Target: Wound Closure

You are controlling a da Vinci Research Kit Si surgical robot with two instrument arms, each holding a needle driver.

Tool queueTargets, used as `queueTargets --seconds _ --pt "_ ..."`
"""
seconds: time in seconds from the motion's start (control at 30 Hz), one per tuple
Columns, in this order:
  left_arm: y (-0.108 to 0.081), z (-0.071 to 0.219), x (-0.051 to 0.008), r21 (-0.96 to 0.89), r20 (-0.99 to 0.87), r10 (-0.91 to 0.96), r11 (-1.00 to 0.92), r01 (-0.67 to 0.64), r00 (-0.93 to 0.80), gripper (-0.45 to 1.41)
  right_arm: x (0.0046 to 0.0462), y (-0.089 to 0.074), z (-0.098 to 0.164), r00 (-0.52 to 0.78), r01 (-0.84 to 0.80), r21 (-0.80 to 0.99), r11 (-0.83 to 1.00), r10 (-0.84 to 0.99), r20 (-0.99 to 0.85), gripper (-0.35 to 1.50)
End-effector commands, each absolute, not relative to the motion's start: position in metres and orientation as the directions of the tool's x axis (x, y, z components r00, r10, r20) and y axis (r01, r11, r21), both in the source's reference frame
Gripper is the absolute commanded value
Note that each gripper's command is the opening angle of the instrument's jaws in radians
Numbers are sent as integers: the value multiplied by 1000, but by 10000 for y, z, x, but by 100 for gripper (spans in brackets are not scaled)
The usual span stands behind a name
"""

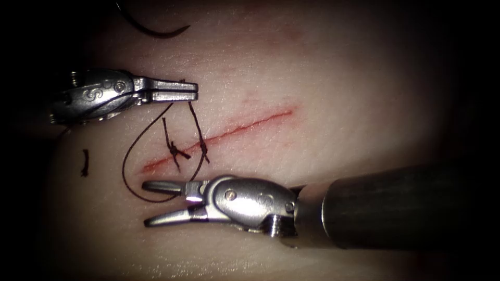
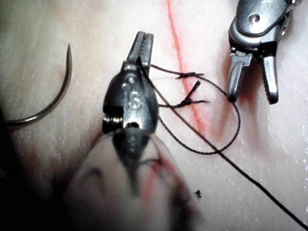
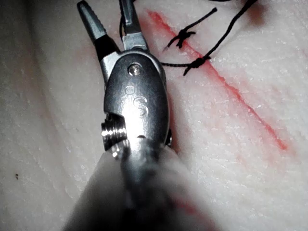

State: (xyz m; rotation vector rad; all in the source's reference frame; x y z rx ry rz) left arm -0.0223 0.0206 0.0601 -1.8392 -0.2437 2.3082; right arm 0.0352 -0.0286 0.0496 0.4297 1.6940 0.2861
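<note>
Two knots (image 1: 186, 151) sit on the cut (image 1: 224, 136) in the endoscope view; the left tool (image 1: 182, 91), jaws clamped on the thread (image 1: 129, 156), lies left of it, and the right tool (image 1: 162, 203) gapes empty below. From the left wrist, the needle (image 2: 53, 98) lies free on the tissue (image 2: 269, 159), well left of the cut. From the right wrist, those parted jaws hold nothing, so keeping the thread taut and clear of them seems wise.

Left tool (image 1: 194, 91) lay left of the cut (image 1: 224, 135), clamping thread (image 1: 195, 122) above two knots (image 1: 179, 152); right tool (image 1: 146, 204), jaws parted, below; needle (image 1: 151, 28) free on tissue (image 1: 338, 78), upper left.
</note>
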Motion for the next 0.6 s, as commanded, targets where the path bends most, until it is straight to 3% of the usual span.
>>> queueTargets --seconds 0.03,0.6 --pt "204 605 -231 -239 -946 241 -970 -34 -218 -45 357 -295 501 -129 122 425 897 439 -889 46" --pt "204 605 -231 -239 -946 241 -970 -34 -218 -45 357 -295 501 -129 122 425 897 439 -889 46"
